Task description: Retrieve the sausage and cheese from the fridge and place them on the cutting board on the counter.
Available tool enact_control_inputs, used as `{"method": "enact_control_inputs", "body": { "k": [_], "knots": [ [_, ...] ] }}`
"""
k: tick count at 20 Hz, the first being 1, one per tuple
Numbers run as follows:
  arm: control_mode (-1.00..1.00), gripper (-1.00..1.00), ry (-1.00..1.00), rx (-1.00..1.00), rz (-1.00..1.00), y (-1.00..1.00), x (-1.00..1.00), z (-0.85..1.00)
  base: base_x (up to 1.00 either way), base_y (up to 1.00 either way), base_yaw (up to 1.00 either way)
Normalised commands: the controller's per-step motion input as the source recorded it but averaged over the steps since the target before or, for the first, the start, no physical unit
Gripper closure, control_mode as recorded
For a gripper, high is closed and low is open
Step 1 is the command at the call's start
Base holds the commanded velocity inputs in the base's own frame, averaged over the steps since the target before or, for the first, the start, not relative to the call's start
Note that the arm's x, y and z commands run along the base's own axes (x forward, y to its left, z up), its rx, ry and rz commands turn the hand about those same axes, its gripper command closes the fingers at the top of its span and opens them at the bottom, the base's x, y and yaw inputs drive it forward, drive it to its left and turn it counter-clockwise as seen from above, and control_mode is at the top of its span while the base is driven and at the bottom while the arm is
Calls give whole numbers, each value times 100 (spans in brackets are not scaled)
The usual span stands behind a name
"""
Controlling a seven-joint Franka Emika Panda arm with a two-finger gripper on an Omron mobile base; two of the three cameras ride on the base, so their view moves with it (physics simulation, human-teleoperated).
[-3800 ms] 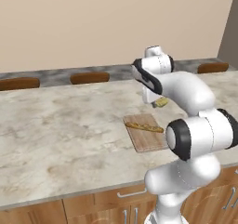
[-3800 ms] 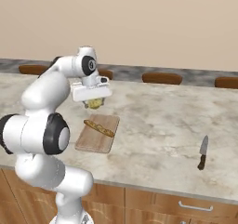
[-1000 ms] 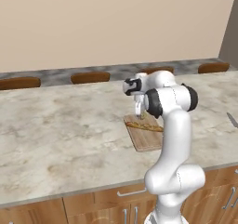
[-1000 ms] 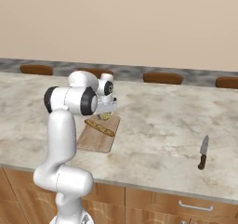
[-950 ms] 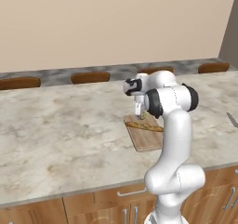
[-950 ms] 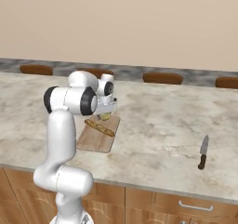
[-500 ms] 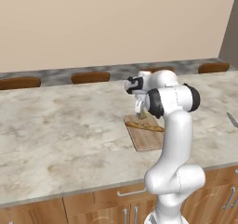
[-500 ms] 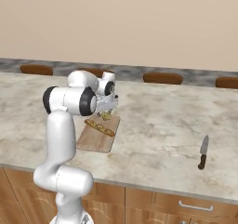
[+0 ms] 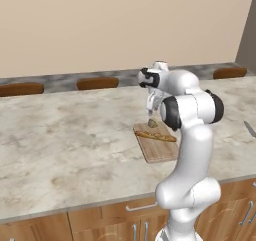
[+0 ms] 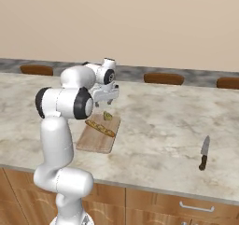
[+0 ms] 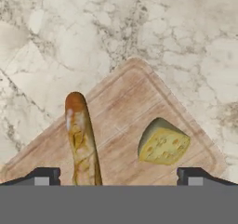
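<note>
The cheese (image 11: 162,142), a small yellow wedge with holes, lies on the wooden cutting board (image 11: 125,107) near its far end (image 9: 152,123) (image 10: 108,116). My gripper (image 11: 118,176) hangs open just above it (image 9: 151,112) (image 10: 103,102), its fingertips (image 11: 46,175) wide apart and nothing between them. The board (image 9: 157,150) (image 10: 95,144) rests on the mottled stone counter (image 9: 65,145) (image 10: 158,126). The fridge is out of view.
The long golden-brown sausage lies across the board beside the cheese. A knife (image 10: 204,153) (image 9: 250,129) lies on the counter to the right. Brown chair backs (image 9: 97,82) line the counter's far edge.
The gripper has opened and let go of the cheese, which now lies on the board. The hand has lifted slightly above it.
</note>
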Motion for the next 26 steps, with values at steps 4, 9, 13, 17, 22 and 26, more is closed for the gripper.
{"method": "enact_control_inputs", "body": {
  "k": [4,9,13,17,22,26],
  "knots": [
    [-100,-100,0,21,-36,0,-67,57,0,0,0],
    [-100,-100,0,10,-47,3,-63,87,0,0,0],
    [-100,-100,0,-16,-29,22,-51,100,0,0,0],
    [-100,-100,0,-22,-22,17,-69,99,0,0,0],
    [-100,-100,-15,-14,-18,16,-70,48,0,0,0],
    [-100,-100,-22,-9,-16,2,-60,22,0,0,0]
  ]
}}
